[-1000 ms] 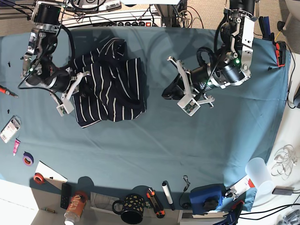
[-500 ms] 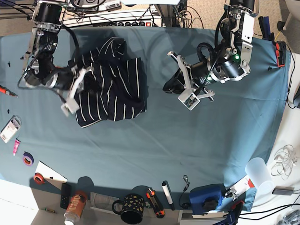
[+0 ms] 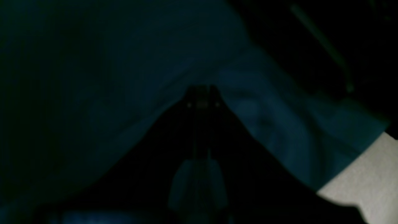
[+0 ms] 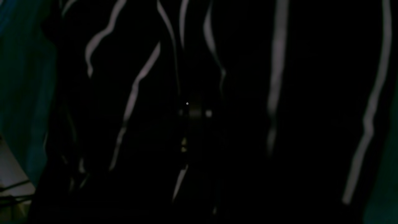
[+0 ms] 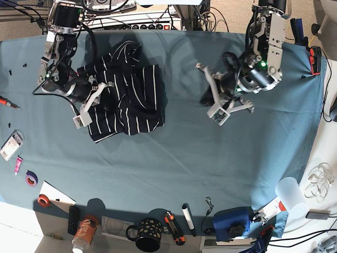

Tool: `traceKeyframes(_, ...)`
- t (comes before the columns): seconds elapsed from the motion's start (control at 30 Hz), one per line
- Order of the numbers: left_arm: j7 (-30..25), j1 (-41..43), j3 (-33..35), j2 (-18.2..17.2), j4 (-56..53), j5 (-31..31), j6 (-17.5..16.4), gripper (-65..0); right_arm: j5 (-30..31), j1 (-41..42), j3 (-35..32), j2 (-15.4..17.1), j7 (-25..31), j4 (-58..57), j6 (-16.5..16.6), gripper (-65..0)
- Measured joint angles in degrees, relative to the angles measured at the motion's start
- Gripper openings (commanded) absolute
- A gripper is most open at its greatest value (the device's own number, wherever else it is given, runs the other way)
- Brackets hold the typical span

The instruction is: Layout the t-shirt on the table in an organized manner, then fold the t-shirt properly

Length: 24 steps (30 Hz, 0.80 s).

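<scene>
The t-shirt (image 5: pixel 131 95), dark with thin white stripes, lies crumpled on the back left part of the teal table (image 5: pixel 184 158). My right gripper (image 5: pixel 97 100) sits at the shirt's left edge, shut on a fold of the fabric. In the right wrist view, the striped t-shirt (image 4: pixel 279 62) fills the frame around the dark right gripper (image 4: pixel 194 112). My left gripper (image 5: pixel 209 98) hovers to the right of the shirt, shut and holding nothing. In the dim left wrist view, the left gripper (image 3: pixel 202 101) points at bare table (image 3: pixel 93 77).
Along the front edge stand a dotted mug (image 5: pixel 145 234), a can (image 5: pixel 84 232), a white marker (image 5: pixel 188 219) and a blue item (image 5: pixel 231 221). Tape rolls (image 5: pixel 31 179) and a red tool (image 5: pixel 8 101) lie at the left. A white cup (image 5: pixel 292 192) stands at the right.
My right arm has moved right, into the shirt's left edge, and the shirt's lower left corner has shifted right with it. The left arm has drawn back to the right, away from the shirt.
</scene>
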Motion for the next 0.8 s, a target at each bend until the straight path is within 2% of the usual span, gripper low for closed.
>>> traceKeyframes(0.07, -0.15, 0.81, -3.65, 0.04, 0.00, -0.31, 0.04, -65.0, -0.76, -0.33, 1.53, -0.26, -1.79, 3.02, -2.16, -65.0)
traceKeyframes(0.13, 0.00, 1.11, -8.20, 0.04, 0.00, -2.80, 2.95, -65.0, -1.49, -0.66, 3.91, -0.26, -2.47, 7.43, -3.96, -65.0)
traceKeyframes(0.3, -0.44, 1.90, -21.05, 0.00, 0.02, -8.98, 4.11, -65.0, -0.35, -0.20, 9.81, -0.09, -4.48, 20.46, -3.72, -65.0)
traceKeyframes(0.4, 1.01, 4.66, -26.14, 0.04, 0.02, -11.87, 4.11, -65.0, -0.15, -2.97, 12.17, -0.11, -4.48, 23.04, -3.82, -65.0)
traceKeyframes(0.5, 3.21, 7.34, -29.53, 0.11, 0.02, -12.07, 1.25, -65.0, 0.04, -6.93, 13.99, -0.11, -6.91, 23.28, -4.28, -65.0)
traceKeyframes(0.63, 3.54, 10.71, -34.14, 0.33, 0.44, -12.37, -1.77, -65.0, 3.87, -11.63, 15.78, -0.13, -10.05, 27.78, -4.35, -65.0)
traceKeyframes(0.8, 3.48, 15.93, -39.52, 0.31, 5.46, -12.61, -1.95, -65.0, 4.00, -19.43, 17.33, -0.11, -13.31, 35.47, -4.28, -65.0)
